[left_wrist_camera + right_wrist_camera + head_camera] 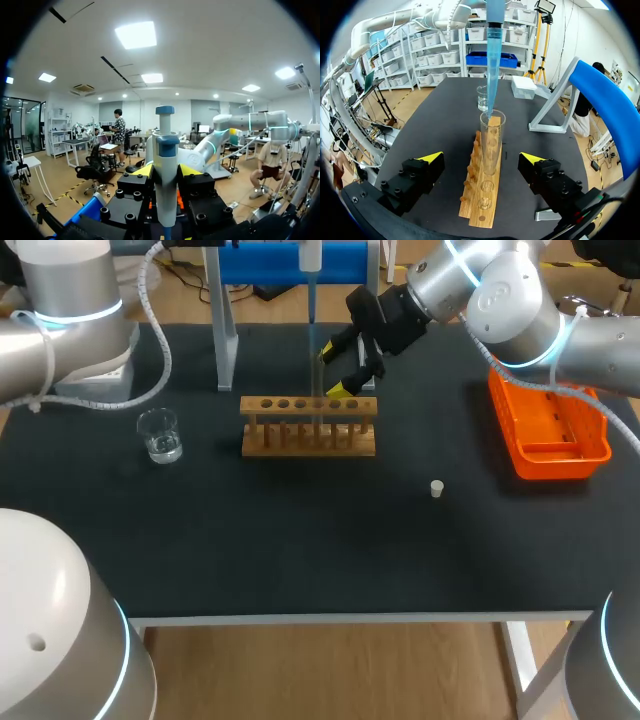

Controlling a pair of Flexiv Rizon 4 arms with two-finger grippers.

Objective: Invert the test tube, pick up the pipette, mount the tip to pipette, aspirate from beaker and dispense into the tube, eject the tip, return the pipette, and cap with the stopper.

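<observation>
A clear test tube (491,145) stands upright in the wooden rack (481,202), between the wide-apart fingers of my open right gripper (482,158), which do not touch it. A blue pipette tip (493,60) points down into the tube's mouth. My left gripper (166,171) is shut on the white and blue pipette (165,150). From overhead, the pipette (312,258) hangs above the rack (308,426), and my right gripper (333,372) is just behind the rack. A glass beaker (160,435) stands left of the rack. The small white stopper (437,488) lies to the rack's right.
An orange tray (553,433) sits at the right side of the table. The blue and grey pipette stand (228,330) rises behind the rack. The beaker (483,97) shows beyond the rack's far end, with a small white box (523,89) near it.
</observation>
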